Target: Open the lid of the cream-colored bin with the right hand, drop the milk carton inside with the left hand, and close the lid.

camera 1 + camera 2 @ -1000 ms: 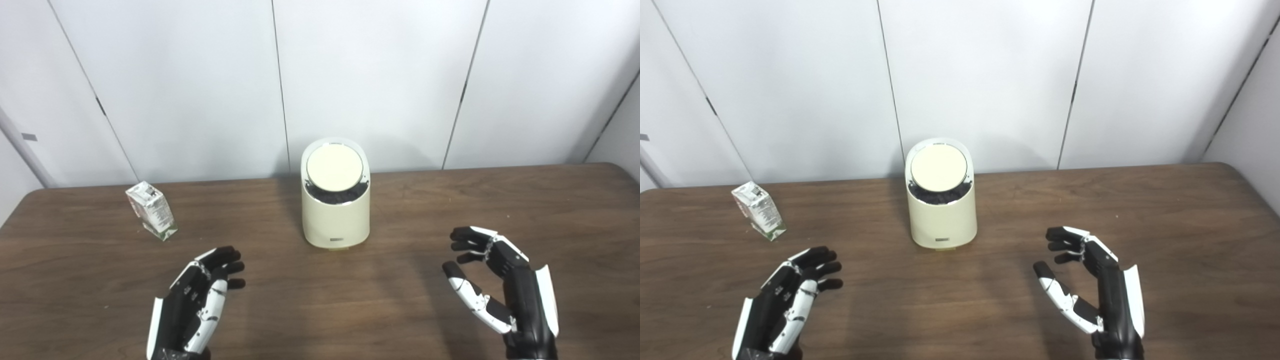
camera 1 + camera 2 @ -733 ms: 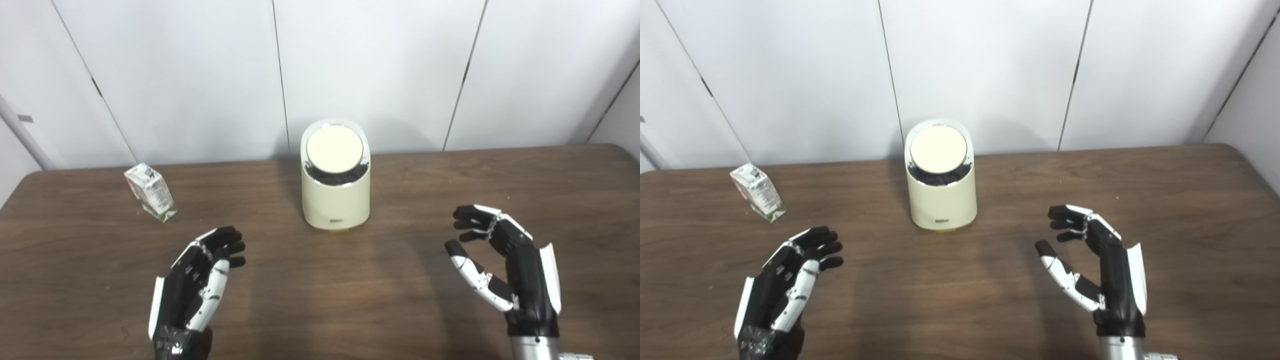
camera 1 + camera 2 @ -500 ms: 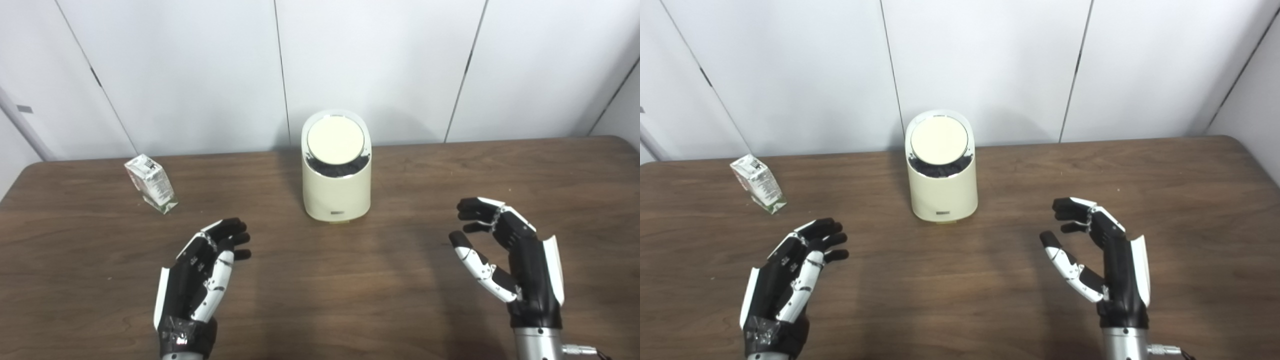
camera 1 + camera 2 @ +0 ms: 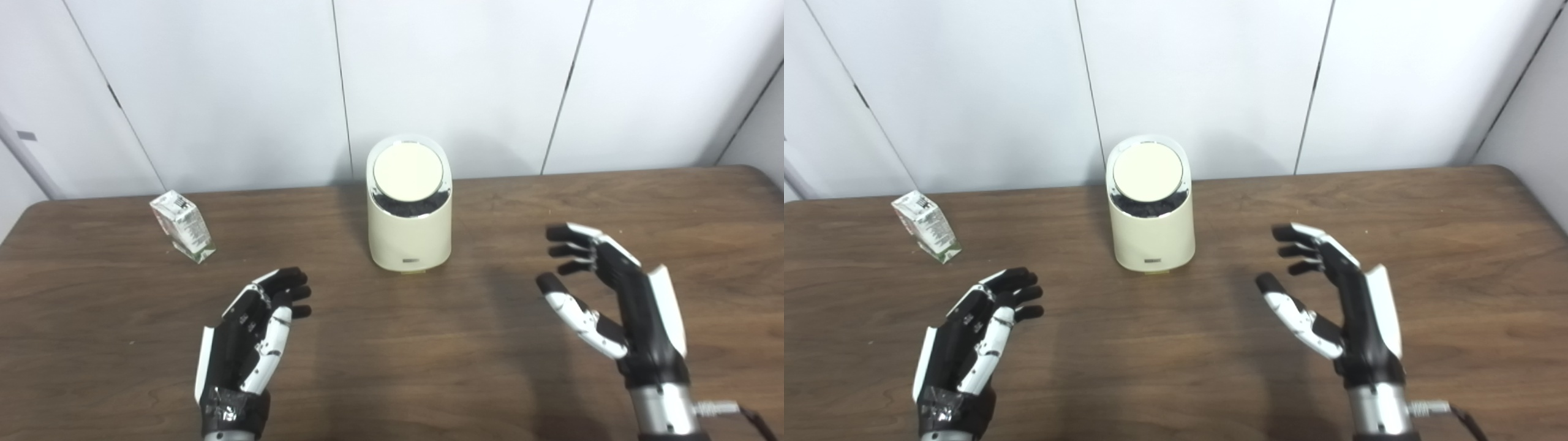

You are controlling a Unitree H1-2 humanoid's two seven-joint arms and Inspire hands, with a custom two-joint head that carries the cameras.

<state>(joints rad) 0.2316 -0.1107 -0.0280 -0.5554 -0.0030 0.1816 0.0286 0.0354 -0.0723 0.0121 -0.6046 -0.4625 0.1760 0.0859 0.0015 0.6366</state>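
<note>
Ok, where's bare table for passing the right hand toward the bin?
Bare wood lies between the right hand and the cream-colored bin, and all along the table to the bin's right. The strip between both hands is bare too. The only other thing stands far left: the milk carton, beyond the left hand.

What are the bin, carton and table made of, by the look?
Bin: likely smooth plastic, matte cream, with a shiny metallic-looking ring around the lid. Milk carton: printed paperboard, creased folded top. Table: dark wood grain, possibly laminate; can't tell.
</note>
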